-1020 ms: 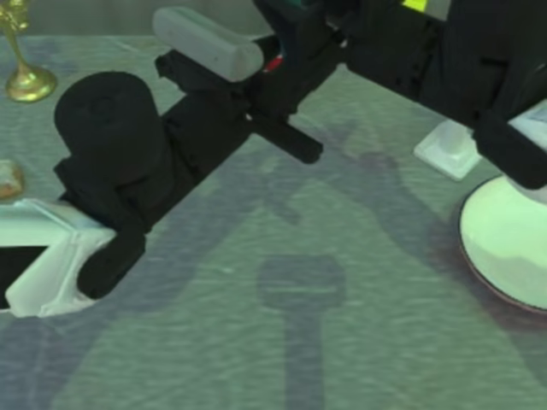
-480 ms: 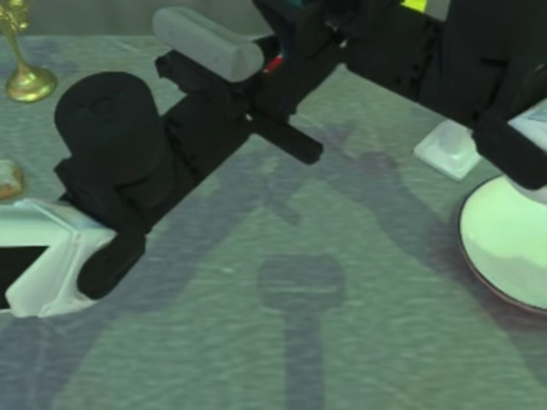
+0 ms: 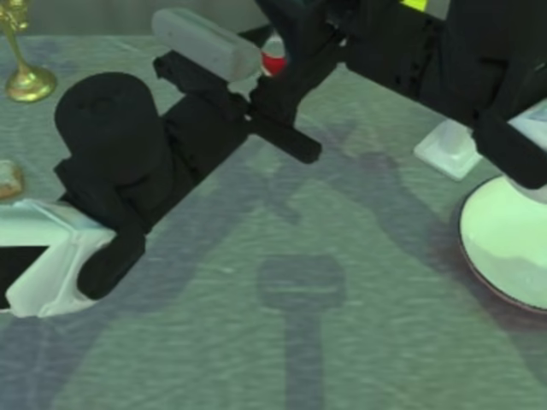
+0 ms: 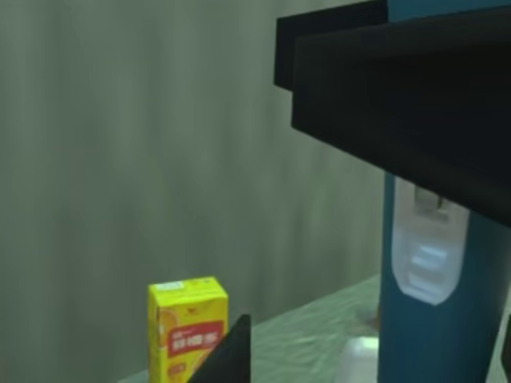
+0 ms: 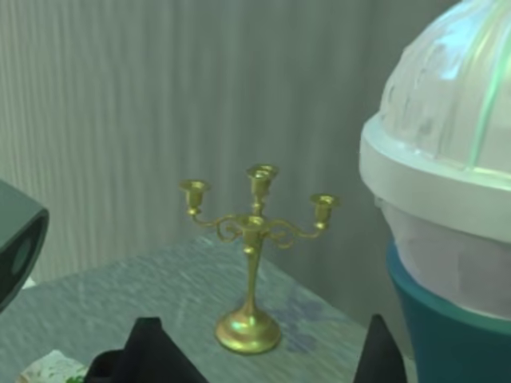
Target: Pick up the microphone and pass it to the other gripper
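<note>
Green table (image 3: 256, 342), 1 microphone (image 4: 435, 319), 2 end effectors mid-air, 1 candelabra (image 5: 251, 263)

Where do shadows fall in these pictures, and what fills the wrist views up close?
Top view: the arms' dark shadows cross the table centre. Left wrist view: the microphone handle looms close at one edge. Right wrist view: its white head crowds one side; the candelabra casts a faint shadow.

The microphone (image 4: 435, 319) has a dark teal handle with a small white patch on it, and stands upright close beside the left gripper's jaws, with a black block crossing over the top of the handle. Its rounded, ribbed white head (image 5: 447, 120) sits above a white collar and teal neck, right next to the right gripper's jaws.
</note>
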`<control>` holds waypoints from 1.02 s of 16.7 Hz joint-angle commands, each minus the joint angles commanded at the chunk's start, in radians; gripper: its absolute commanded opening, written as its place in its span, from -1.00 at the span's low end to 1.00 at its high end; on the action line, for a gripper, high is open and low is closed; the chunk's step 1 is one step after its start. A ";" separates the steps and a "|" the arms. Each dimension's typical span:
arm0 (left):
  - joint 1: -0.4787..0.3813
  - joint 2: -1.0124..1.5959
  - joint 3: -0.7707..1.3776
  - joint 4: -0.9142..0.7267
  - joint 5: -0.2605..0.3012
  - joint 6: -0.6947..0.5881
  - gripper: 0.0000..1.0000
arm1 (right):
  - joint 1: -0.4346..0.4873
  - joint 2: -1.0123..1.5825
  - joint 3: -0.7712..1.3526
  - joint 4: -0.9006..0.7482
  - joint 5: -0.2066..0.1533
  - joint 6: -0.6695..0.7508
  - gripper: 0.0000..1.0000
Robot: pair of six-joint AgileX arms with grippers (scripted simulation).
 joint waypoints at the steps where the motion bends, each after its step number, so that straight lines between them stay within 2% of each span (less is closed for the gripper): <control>1: 0.000 0.000 0.000 0.000 0.000 0.000 1.00 | 0.000 0.000 0.000 0.000 0.000 0.000 -1.00; 7: 0.000 0.000 0.000 0.000 0.000 0.000 1.00 | 0.000 0.000 0.000 0.000 0.000 0.000 -1.00; 8: 0.011 0.011 -0.008 0.000 -0.017 0.012 1.00 | -0.003 -0.008 0.009 0.001 0.010 -0.005 -1.00; 10: 0.015 -0.006 -0.025 -0.002 -0.014 0.012 1.00 | -0.012 -0.016 0.000 0.001 0.001 -0.003 -1.00; 17: 0.069 -0.244 -0.259 -0.006 0.017 0.009 1.00 | -0.112 -0.104 -0.086 0.002 -0.112 -0.005 -1.00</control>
